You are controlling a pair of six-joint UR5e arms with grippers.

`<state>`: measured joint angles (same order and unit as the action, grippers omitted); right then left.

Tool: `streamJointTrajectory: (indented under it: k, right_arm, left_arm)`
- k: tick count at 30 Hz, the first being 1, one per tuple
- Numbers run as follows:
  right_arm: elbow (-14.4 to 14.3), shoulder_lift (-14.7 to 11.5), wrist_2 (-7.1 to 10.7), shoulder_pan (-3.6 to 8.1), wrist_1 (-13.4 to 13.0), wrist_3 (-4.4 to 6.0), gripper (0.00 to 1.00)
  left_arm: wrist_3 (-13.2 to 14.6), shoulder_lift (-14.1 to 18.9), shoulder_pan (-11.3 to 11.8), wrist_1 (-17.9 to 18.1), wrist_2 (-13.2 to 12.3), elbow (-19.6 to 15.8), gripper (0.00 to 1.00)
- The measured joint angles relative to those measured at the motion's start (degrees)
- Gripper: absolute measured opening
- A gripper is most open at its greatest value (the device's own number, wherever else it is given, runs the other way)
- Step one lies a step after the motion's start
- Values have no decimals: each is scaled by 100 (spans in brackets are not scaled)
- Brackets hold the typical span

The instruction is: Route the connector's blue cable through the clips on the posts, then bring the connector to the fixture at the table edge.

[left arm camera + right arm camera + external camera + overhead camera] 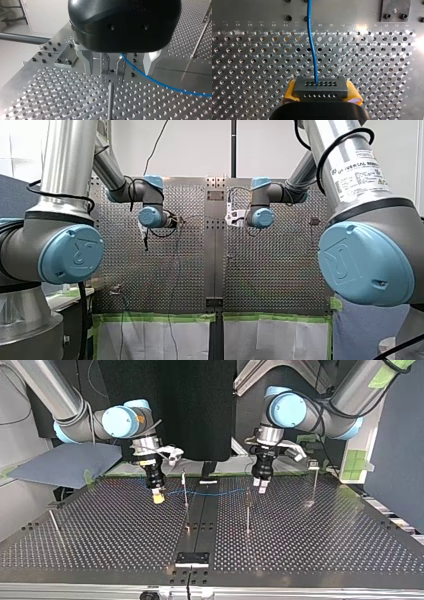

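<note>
While right gripper (158,495) clamps connector (319,87) (blue cable (312,50) trailing), left gripper (118,72) spread over perforated table (62,100)

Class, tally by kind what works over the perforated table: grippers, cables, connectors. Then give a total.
Two-finger grippers: 2, my left gripper and my right gripper
Thin blue cable: 1
Grey rectangular multi-hole connector: 1
Total: 4

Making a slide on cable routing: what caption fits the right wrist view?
My right gripper holds the grey connector between yellow-padded jaws; its blue cable runs ahead over the perforated table.
</note>
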<state>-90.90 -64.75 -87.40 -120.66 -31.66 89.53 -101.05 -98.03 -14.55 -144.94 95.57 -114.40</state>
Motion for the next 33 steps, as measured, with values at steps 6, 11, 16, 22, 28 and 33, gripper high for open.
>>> streamJointTrajectory:
  k: [6, 11, 16, 22, 28, 33]
  right_arm:
    - [-1, -1, -2, 2, 1, 4, 0]
    - [-2, 0, -1, 3, 12, 5, 0]
    - [-2, 0, -3, 3, 17, 5, 0]
    - [-1, 0, 6, 3, 18, 5, 0]
    - [-1, 0, 11, 3, 18, 5, 0]
    - [-2, 0, 12, 8, 17, 5, 0]
  left_arm:
    - [5, 0, -35, 0, -34, 0, 100]
    - [8, 0, -52, 0, -39, 0, 100]
    - [79, 0, -75, 12, -63, 0, 100]
    - [120, 0, -111, 17, -85, 0, 100]
    - [136, 0, -135, 18, -87, 0, 100]
    - [145, 2, -144, 18, -86, 2, 100]
